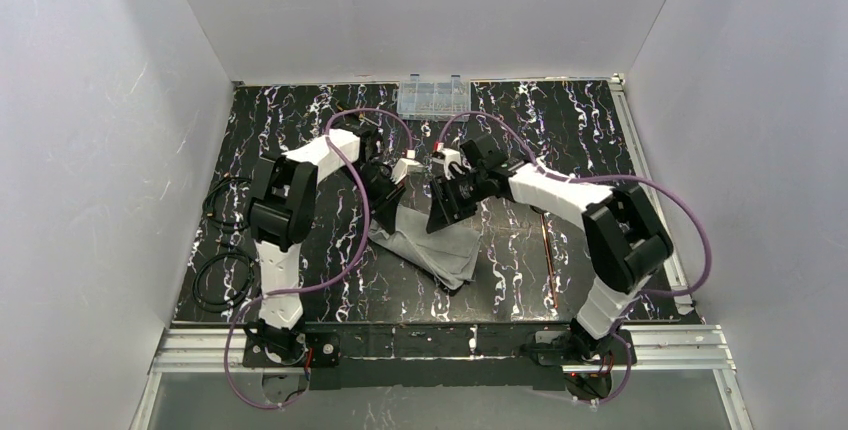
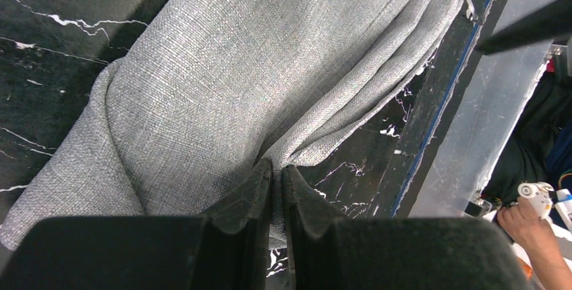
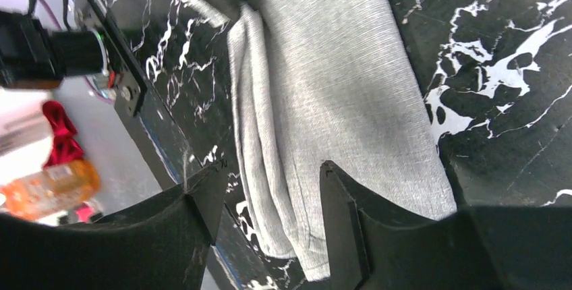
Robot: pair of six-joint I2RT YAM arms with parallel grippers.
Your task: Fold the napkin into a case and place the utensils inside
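At the middle of the surface (image 1: 590, 120), the napkin (image 1: 430, 245) lies as a narrow layered bundle. The left gripper (image 2: 277, 167) is clenched on a pinch of the cloth; the right gripper (image 3: 270, 168) hangs released over the folds, holding nothing. A left pull with no counter-hold could drag the bundle and spring its loose layers open. Coming down, the right gripper might catch only the top layer. The utensils (image 1: 546, 250) lie just right of it, not yet inside.

Napkin (image 1: 430, 250) — upper end hidden from above
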